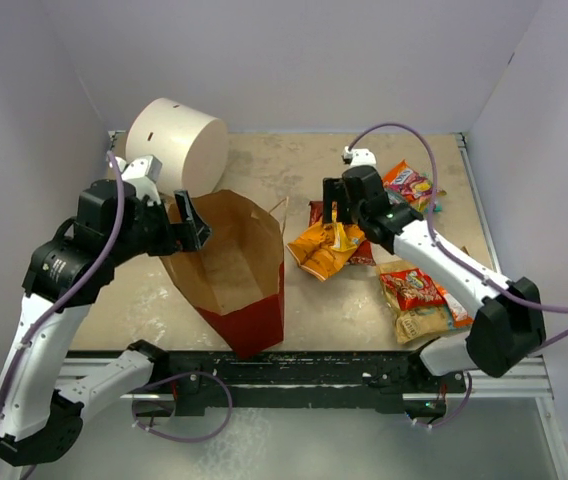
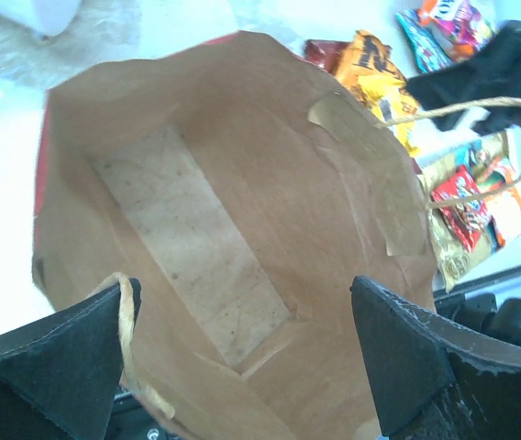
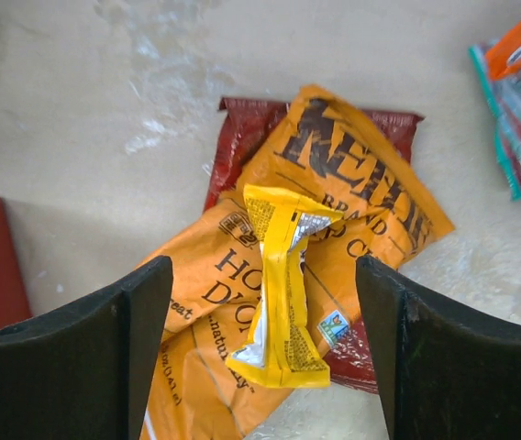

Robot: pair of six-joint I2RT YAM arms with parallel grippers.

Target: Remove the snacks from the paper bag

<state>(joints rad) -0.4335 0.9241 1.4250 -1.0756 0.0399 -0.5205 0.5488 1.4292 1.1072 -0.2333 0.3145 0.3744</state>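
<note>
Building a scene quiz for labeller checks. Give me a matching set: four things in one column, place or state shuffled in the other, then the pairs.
Things:
1. paper bag
2. white drum
3. yellow packet
4. left gripper

Place or state:
A. lies on the orange packet
B. far left, behind the bag
C. open, over the bag's mouth
D. standing, no packets visible inside

Pairs: 1-D, 2-B, 3-A, 4-C
</note>
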